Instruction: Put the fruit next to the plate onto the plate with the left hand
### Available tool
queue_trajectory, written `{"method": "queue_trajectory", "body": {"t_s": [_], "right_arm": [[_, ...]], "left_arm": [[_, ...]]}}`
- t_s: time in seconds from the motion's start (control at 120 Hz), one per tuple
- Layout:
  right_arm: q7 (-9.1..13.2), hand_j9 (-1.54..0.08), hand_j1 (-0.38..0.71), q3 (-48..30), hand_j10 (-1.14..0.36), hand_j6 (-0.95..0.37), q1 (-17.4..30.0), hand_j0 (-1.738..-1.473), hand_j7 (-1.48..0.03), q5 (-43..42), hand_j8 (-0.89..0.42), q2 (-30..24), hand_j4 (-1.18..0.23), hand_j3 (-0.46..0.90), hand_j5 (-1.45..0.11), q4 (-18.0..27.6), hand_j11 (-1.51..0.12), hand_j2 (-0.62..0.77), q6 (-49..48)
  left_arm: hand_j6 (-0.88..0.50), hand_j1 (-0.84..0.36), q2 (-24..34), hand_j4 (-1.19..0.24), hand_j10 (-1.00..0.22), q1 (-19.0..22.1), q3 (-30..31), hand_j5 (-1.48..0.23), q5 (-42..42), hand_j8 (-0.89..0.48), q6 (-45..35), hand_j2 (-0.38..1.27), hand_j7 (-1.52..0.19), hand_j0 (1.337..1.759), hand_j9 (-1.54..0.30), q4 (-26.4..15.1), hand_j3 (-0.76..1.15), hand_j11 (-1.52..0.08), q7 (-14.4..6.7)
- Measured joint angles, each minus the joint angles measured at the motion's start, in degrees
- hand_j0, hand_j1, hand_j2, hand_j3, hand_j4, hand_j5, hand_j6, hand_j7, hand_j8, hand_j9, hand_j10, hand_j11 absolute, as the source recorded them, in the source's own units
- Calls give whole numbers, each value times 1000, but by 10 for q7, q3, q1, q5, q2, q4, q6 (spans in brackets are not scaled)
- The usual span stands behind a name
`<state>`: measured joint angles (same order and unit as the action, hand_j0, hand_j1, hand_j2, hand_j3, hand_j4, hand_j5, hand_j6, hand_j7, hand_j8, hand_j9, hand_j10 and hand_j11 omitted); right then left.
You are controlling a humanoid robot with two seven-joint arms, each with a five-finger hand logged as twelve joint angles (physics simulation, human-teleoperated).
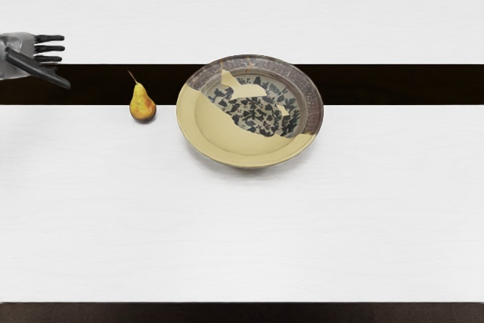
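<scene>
A small yellow-orange pear (141, 104) stands upright on the white table, stem up, just left of the plate and apart from it. The plate (198, 122) is a wide shallow dish, cream on its near left part and dark-patterned on its far right part, with nothing on it. My left hand (44, 57) enters at the far left edge, above and left of the pear. Its dark fingers are stretched out toward the right and hold nothing. A clear gap separates the hand from the pear.
The white table (242, 217) spreads wide in front of the plate. A dark gap (393, 85) runs across behind the pear and plate, with a second white surface (242, 20) beyond it.
</scene>
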<state>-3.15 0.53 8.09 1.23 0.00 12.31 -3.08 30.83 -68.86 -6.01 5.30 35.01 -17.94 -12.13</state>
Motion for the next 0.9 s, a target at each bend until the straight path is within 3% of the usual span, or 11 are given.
{"method": "queue_trajectory", "body": {"t_s": [0.125,0.233,0.508,0.9], "right_arm": [[0,-10,-339,-1,-8,-8,0,-1658,-10,1,-8,0,-8,0,-10,0,-10,-2,0],[0,-10,-340,-1,-8,-8,0,-1658,-10,1,-8,0,-8,0,-10,0,-10,-2,0],[0,-10,-339,0,-8,-8,0,-1658,-10,0,-8,0,-8,0,-10,0,-10,-2,0],[0,-10,-340,0,-8,-8,0,-1658,-10,0,-8,0,-8,0,-10,0,-10,-2,0]], "left_arm": [[-6,342,-6,-6,-5,1,18,-8,16,-6,0,2,-8,1658,-8,-1,0,-8,89],[-7,343,-31,-7,-6,1,37,-7,20,-7,0,1,-7,1658,-7,-1,0,-7,122],[-7,343,-45,-7,-6,41,53,-7,23,-7,0,2,-7,1658,-7,-1,0,-7,136],[-7,343,-80,-7,-6,37,90,-7,32,-7,0,2,-7,1658,-7,-2,0,-7,137]]}}
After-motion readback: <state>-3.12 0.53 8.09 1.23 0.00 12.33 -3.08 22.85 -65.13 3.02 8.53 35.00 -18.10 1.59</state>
